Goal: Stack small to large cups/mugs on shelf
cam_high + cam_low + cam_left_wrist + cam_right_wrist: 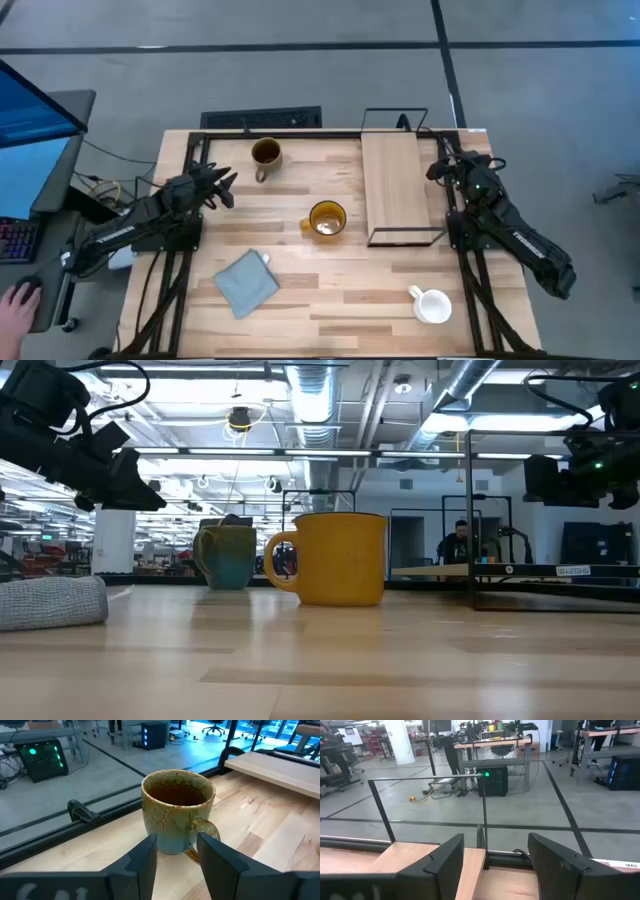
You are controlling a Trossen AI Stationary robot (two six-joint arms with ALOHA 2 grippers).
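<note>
Glazed ceramic throughout, so all three mugs are judged stiff, fairly heavy, slick and chippable; a rim-and-wall pinch or a handle grip is judged safest.

The olive mug [265,154] is seen at upper centre-left of the high view, the amber mug [326,220] at centre just beside the shelf [400,185], and the white mug [432,305] at lower right, well apart from the rest. All stand on the counter [330,290]; nothing is on the shelf yet. A grey cloth [245,283] lies lower left.

The left gripper [176,851] is held near the olive mug, fingers apart, nothing gripped. The right gripper [495,857] is parked beside the shelf's far half, fingers apart and empty.

The left wrist view shows the olive mug's crackled green-brown glaze, blue base and its handle turned toward the fingers. Only the high view shows the white mug and the whole layout. The low view shows the amber mug [335,558] upright in front of the olive one [227,555], with the shelf board raised on its wire frame; the white mug is not seen there. The right wrist view shows only the shelf frame and room.
</note>
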